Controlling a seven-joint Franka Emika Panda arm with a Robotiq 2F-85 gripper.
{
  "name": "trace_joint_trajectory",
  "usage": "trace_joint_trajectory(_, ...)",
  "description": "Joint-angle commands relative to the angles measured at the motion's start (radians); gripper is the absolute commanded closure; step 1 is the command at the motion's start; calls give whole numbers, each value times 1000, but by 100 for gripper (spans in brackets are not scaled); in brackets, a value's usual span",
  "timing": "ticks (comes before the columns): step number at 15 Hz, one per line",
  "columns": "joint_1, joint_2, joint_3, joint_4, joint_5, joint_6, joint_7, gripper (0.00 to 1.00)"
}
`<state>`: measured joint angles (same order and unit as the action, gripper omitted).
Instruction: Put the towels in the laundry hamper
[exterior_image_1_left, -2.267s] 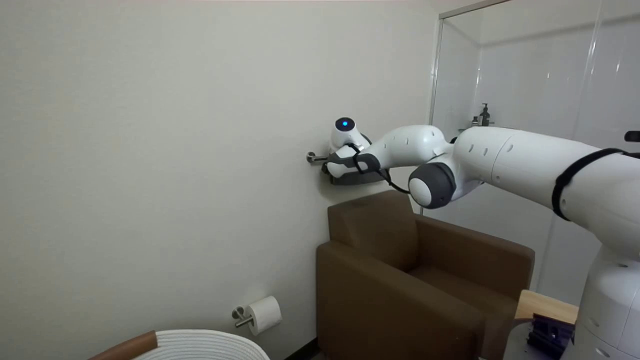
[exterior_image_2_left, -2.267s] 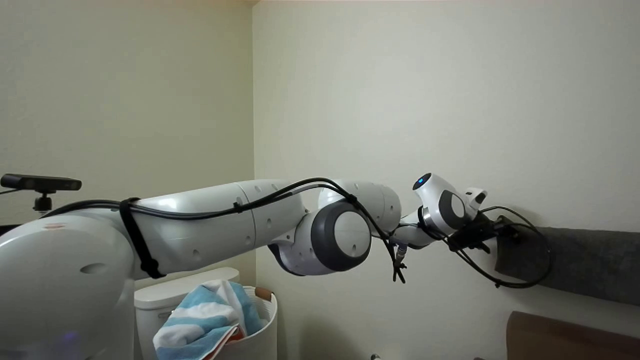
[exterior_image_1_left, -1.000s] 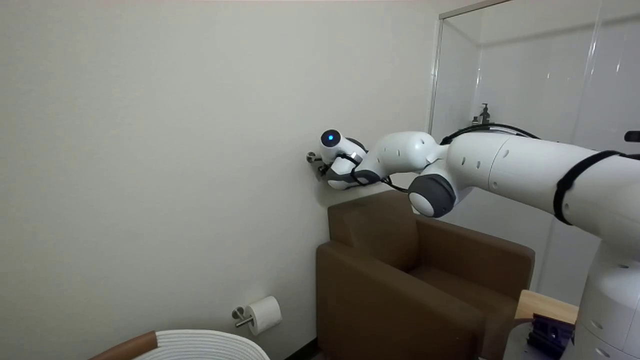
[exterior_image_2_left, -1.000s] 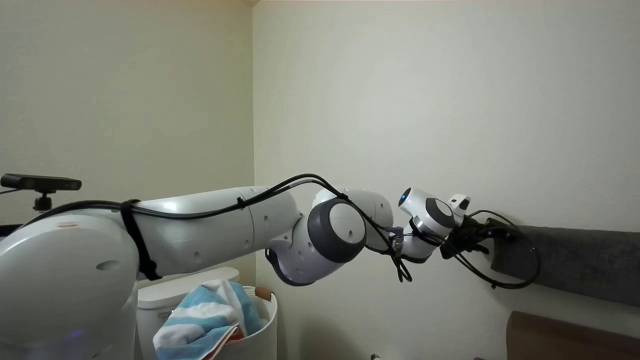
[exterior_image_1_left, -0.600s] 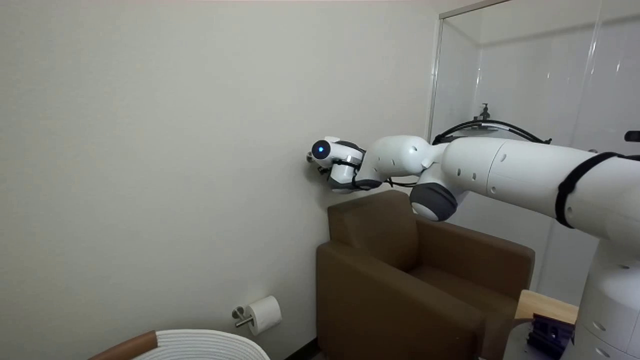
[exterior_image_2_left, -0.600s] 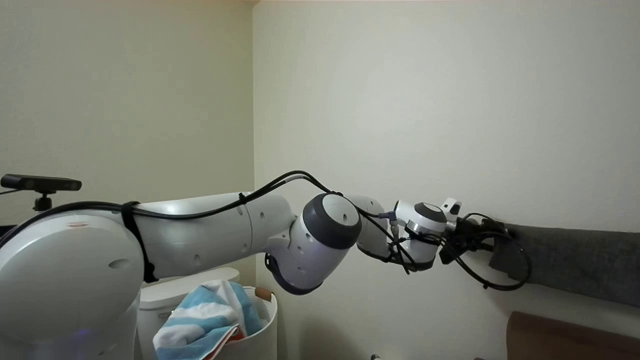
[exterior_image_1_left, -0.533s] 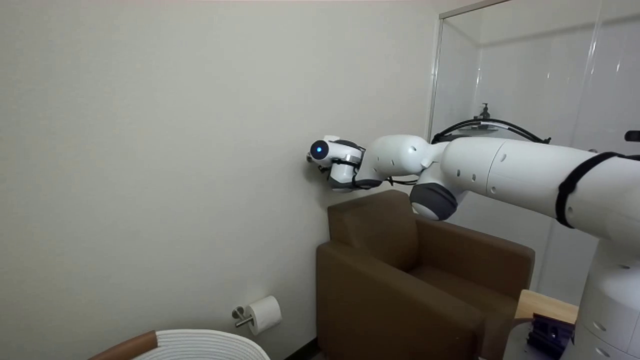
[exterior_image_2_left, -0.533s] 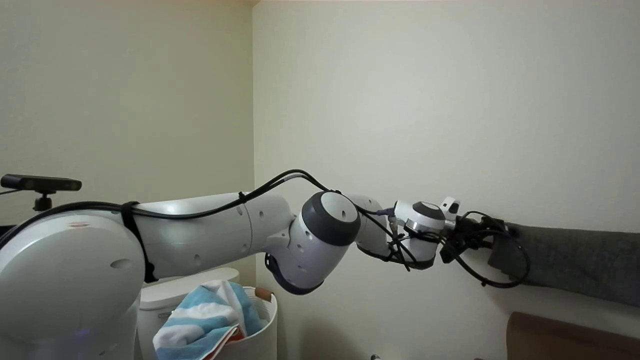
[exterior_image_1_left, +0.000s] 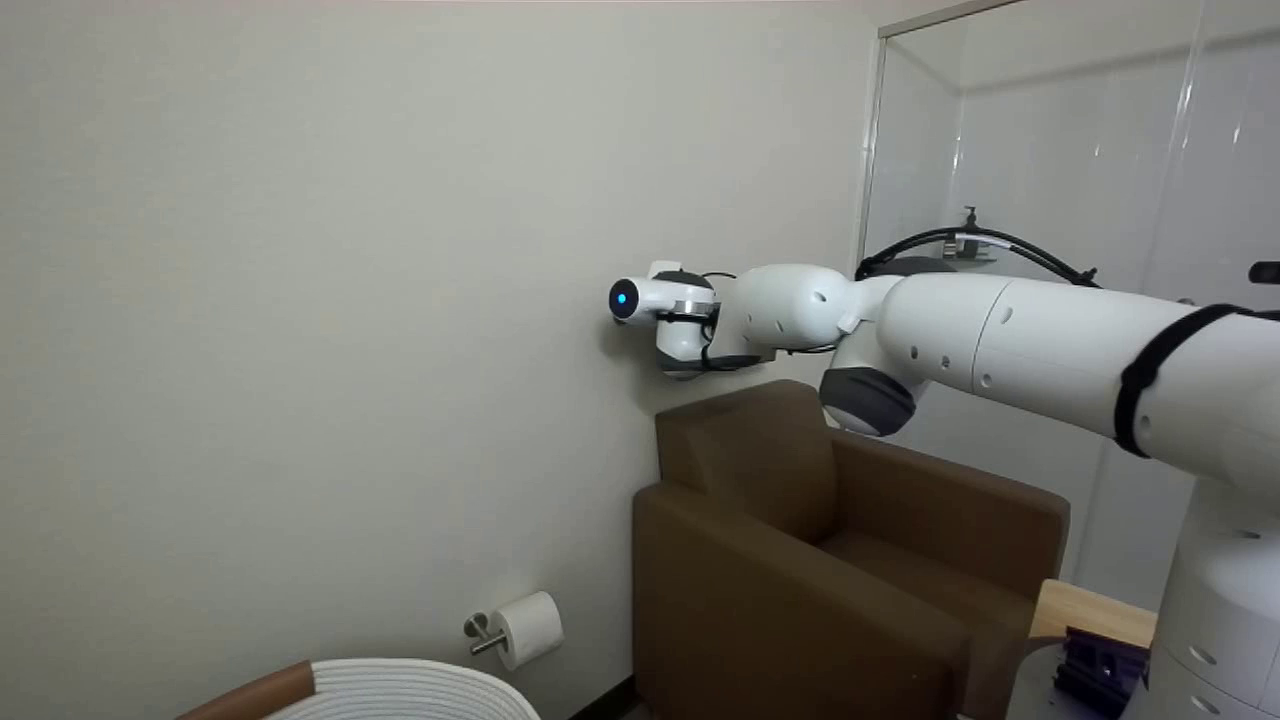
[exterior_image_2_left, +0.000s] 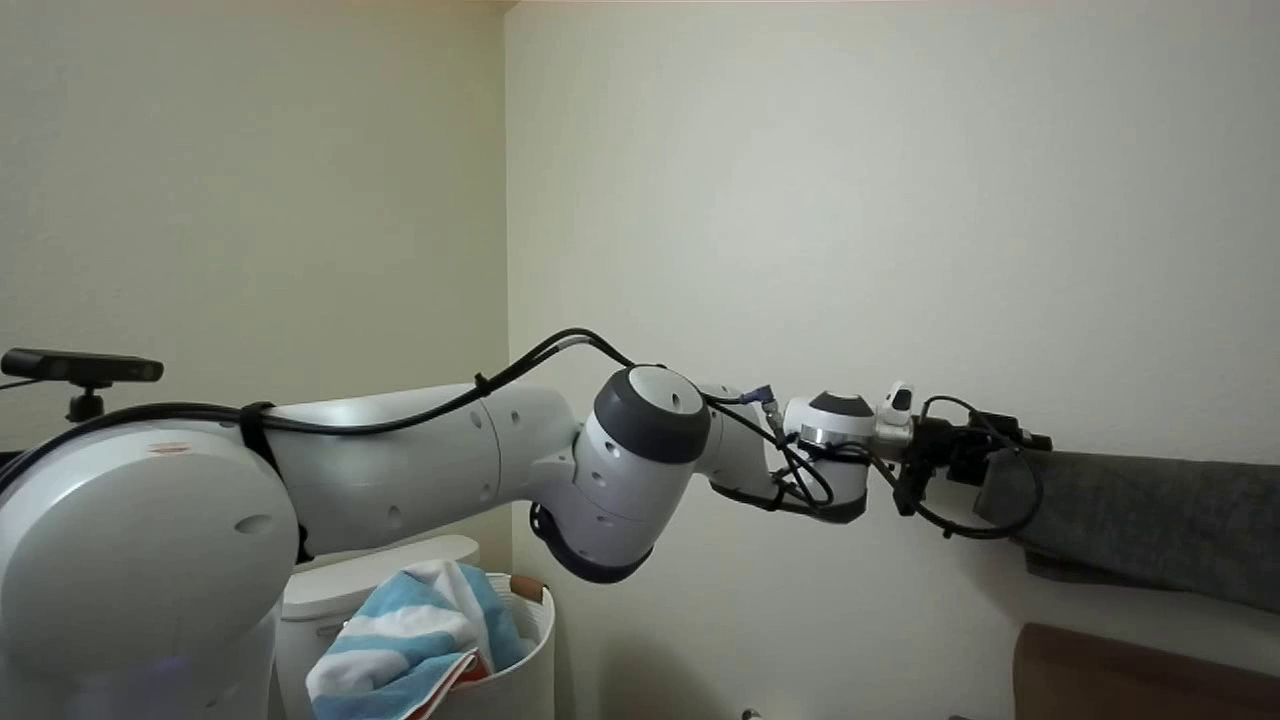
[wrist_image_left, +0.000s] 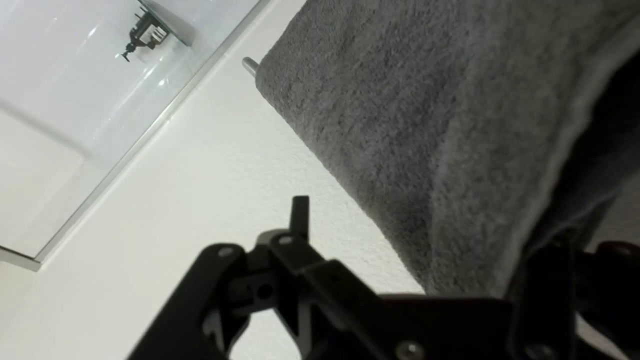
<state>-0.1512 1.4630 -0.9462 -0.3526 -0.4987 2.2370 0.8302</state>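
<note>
Evidently, grasping the grey towel (exterior_image_2_left: 1150, 515) is the step in hand. In an exterior view it is hanging along the wall (exterior_image_2_left: 800, 220), with the gripper (exterior_image_2_left: 1003, 452) poised at its near end; well apart from it, the striped towel (exterior_image_2_left: 410, 635) is spilling over the rim of the hamper (exterior_image_2_left: 530, 690), partly inside. In an exterior view, the armchair (exterior_image_1_left: 800, 590) is standing below the grey towel, which the arm (exterior_image_1_left: 1040, 345) is mostly hiding. In the wrist view, the fingers (wrist_image_left: 300, 220) are standing apart, the grey towel's edge seemingly lying between them, the bar (wrist_image_left: 250, 66) poking out beyond it. Next, the gripper is needing a firm bite before pulling the towel free.
</note>
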Motion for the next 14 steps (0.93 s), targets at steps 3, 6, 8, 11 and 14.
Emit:
trace_joint_trajectory(3, -8, -23, 24, 1, -2, -62, -224, 66)
trace_joint_trajectory(6, -30, -28, 76, 1, 24, -29, -377, 85)
trace_joint_trajectory(8, -40, -32, 101, 1, 29, -34, -445, 89)
trace_joint_trajectory(11, -56, -44, 143, 1, 35, -22, -541, 93)
trace_joint_trajectory(14, -86, -76, 257, 1, 86, 32, -705, 90)
